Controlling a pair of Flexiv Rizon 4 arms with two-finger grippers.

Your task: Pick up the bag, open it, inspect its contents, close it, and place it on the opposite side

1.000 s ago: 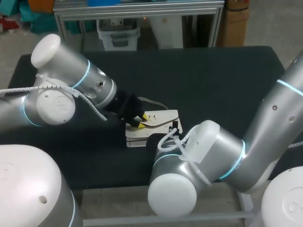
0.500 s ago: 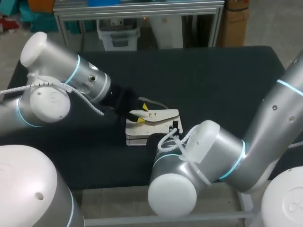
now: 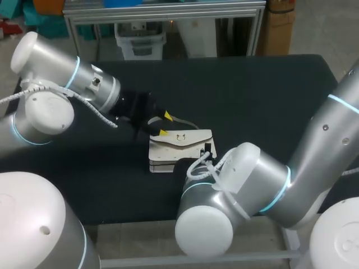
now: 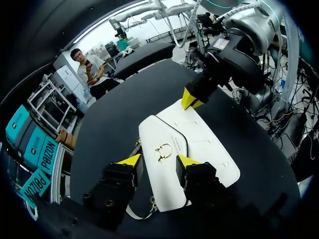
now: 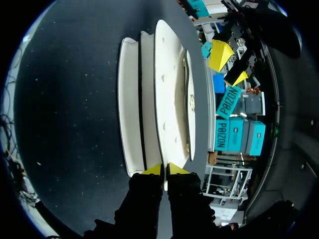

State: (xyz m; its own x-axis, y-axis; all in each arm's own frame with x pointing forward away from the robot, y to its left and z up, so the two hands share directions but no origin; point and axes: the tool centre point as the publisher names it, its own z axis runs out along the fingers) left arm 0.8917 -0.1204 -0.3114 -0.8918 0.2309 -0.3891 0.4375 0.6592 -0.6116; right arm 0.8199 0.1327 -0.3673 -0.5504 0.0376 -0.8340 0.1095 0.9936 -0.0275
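A white bag (image 3: pixel 178 148) lies flat on the black table (image 3: pixel 252 95), its flap down, with a gold ring clasp (image 4: pixel 163 151) on top. My left gripper (image 3: pixel 165 124) hangs open just off the bag's left end. In the left wrist view its fingertips (image 4: pixel 130 160) stand apart over the flap, and my left gripper (image 4: pixel 158 160) holds nothing. My right gripper (image 5: pixel 164 170) is shut on the bag's (image 5: pixel 154 99) thin right edge. In the head view my right arm (image 3: pixel 247 179) mostly hides it. From the left wrist view, the right gripper (image 4: pixel 189 98) shows at the bag's far end.
A thin strap (image 3: pixel 180 120) trails from the bag toward the back of the table. My right arm's elbow (image 3: pixel 205 227) hangs over the table's front edge. Bare black tabletop (image 3: pixel 269 89) extends behind and to the right of the bag.
My left gripper has opened and drawn back to the left, off the bag's flap. The bag and my right arm have stayed put.
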